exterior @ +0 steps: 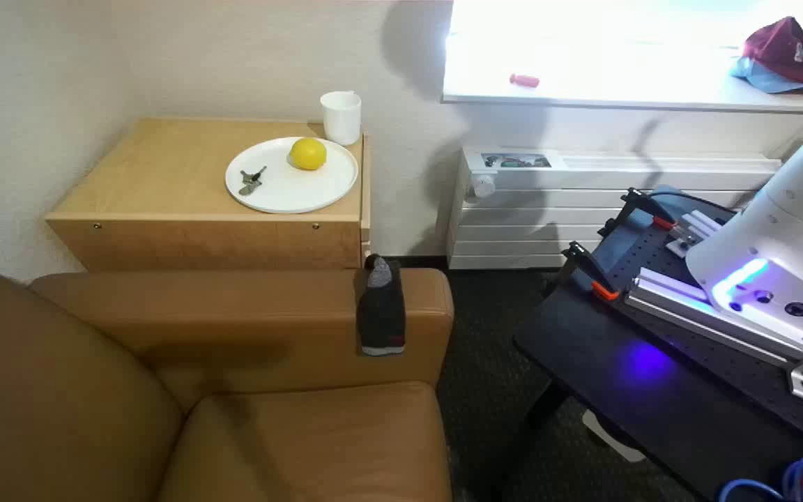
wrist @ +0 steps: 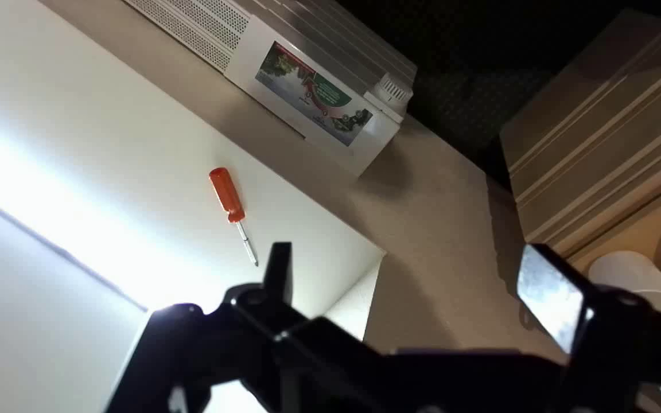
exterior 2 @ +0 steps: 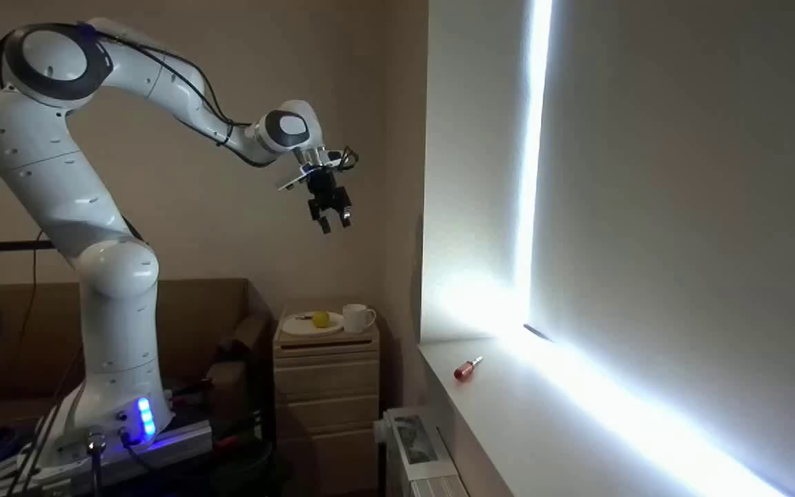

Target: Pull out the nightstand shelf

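Note:
The nightstand [exterior: 164, 164] is a light tan wood cabinet beside the sofa arm. Its drawer fronts show in an exterior view [exterior 2: 326, 407], and it shows at the right edge of the wrist view [wrist: 600, 132]. A thin wood strip just below the top looks like the front edge of the shelf [exterior 2: 327, 352]; it appears pushed in, the rest hidden. My gripper [exterior 2: 336, 224] is open and empty, in the air well above the nightstand's height, touching nothing. In the wrist view its fingers [wrist: 413, 281] are wide apart, with bare wall between them. It is out of view in an exterior view.
On the nightstand stand a white plate [exterior: 283, 199] with a lemon [exterior: 308, 153] and keys [exterior: 251, 180], and a white mug [exterior: 342, 118]. A brown sofa [exterior: 269, 300] bears a dark shoe [exterior: 381, 307]. A radiator [exterior: 513, 209] and windowsill [exterior 2: 480, 407] with a screwdriver [exterior 2: 465, 371] are nearby.

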Robot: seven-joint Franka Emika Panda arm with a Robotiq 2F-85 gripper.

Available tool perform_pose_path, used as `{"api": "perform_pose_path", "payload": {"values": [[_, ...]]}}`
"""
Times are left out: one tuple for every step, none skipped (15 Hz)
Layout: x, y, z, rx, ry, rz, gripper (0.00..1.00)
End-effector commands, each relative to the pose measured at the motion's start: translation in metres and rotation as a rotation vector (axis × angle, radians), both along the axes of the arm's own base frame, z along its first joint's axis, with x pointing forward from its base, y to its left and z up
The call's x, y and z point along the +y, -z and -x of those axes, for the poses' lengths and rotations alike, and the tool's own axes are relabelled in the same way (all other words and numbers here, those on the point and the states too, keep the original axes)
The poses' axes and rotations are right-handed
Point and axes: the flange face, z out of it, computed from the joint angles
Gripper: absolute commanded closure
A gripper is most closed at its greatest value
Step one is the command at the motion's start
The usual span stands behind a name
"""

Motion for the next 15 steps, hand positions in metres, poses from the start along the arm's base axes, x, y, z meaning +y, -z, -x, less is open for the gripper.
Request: {"api": "perform_pose_path", "payload": {"values": [[0.0, 0.0, 0.0, 0.001, 0.0, 0.0, 0.0], [0.0, 0.0, 0.0, 0.001, 0.0, 0.0, 0.0], [0.009, 0.022, -0.004, 0.063, -0.035, -0.001, 0.0], [0.022, 0.049, -0.005, 0.124, -0.064, -0.009, 0.0], [0.032, 0.069, -0.006, 0.171, -0.071, -0.015, 0.0], [0.045, 0.09, -0.009, 0.201, -0.087, -0.08, 0.0], [0.056, 0.112, -0.012, 0.244, -0.09, -0.115, 0.0], [0.063, 0.13, -0.014, 0.301, -0.095, -0.14, 0.0], [0.067, 0.148, -0.017, 0.362, -0.098, -0.152, 0.0], [0.068, 0.165, -0.021, 0.414, -0.077, -0.17, 0.0], [0.068, 0.181, -0.025, 0.454, -0.052, -0.201, 0.0], [0.068, 0.195, -0.029, 0.491, -0.02, -0.223, 0.0], [0.069, 0.206, -0.03, 0.527, 0.009, -0.25, 0.0], [0.073, 0.206, -0.03, 0.566, -0.005, -0.31, 0.0], [0.077, 0.194, -0.028, 0.578, -0.042, -0.37, 0.0]]}}
